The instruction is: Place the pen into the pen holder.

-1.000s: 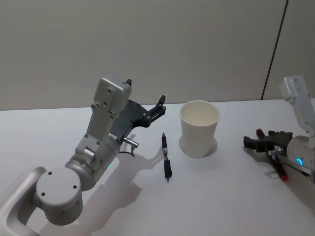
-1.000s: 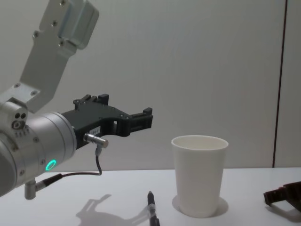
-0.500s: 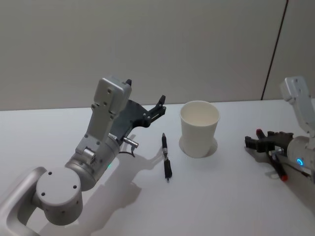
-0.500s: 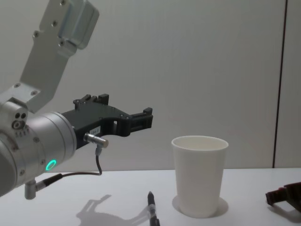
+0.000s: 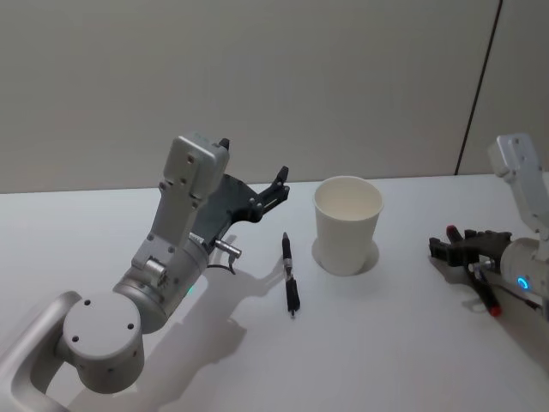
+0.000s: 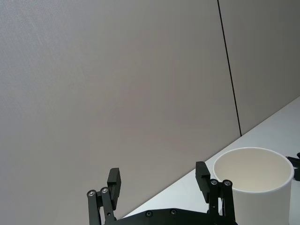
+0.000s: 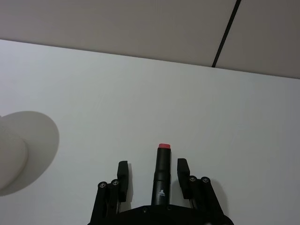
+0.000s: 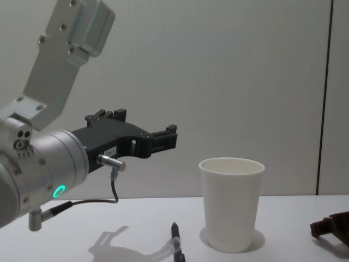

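My left gripper (image 6: pixel 158 177) hangs in the air, jaws spread wide and empty, at about eleven o'clock from the pen (image 5: pixel 289 273). The pen lies flat on the table (image 5: pixel 386 343), just beside the pen holder (image 5: pixel 346 225), at its eight o'clock. My right gripper (image 7: pixel 152 165) sits low at the holder's three o'clock, well apart, fingers parted and clamping nothing.

A slim black pen (image 5: pixel 289 276) is laid flat on the white table (image 5: pixel 386 343), just beside an upright, empty white tapered paper cup (image 5: pixel 346 225).
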Motion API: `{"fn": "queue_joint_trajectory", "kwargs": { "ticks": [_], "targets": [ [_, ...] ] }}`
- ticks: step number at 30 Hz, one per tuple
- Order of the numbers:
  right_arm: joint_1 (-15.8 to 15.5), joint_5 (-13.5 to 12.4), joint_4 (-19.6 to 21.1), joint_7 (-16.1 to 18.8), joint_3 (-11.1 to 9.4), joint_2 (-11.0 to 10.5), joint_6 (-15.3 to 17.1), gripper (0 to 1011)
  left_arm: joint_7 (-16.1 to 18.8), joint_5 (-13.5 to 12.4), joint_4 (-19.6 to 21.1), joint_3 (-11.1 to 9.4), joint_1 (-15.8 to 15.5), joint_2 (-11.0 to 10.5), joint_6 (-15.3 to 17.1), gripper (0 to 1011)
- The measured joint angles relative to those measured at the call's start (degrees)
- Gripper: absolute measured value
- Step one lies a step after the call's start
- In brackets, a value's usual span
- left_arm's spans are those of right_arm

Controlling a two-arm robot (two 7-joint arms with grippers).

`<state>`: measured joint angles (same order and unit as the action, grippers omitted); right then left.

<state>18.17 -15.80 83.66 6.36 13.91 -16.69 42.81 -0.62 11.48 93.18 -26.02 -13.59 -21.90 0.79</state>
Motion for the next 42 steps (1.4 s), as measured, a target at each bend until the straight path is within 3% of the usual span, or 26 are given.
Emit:
{"fn": "queue_joint_trajectory", "kwargs": {
  "ticks": [42],
  "targets": [
    [-0.04, 0.01, -0.03, 0.00, 0.01, 0.00, 0.00, 356, 0.00, 0.00, 0.00, 0.00, 0.00, 0.00, 0.00, 1003]
  ]
}}
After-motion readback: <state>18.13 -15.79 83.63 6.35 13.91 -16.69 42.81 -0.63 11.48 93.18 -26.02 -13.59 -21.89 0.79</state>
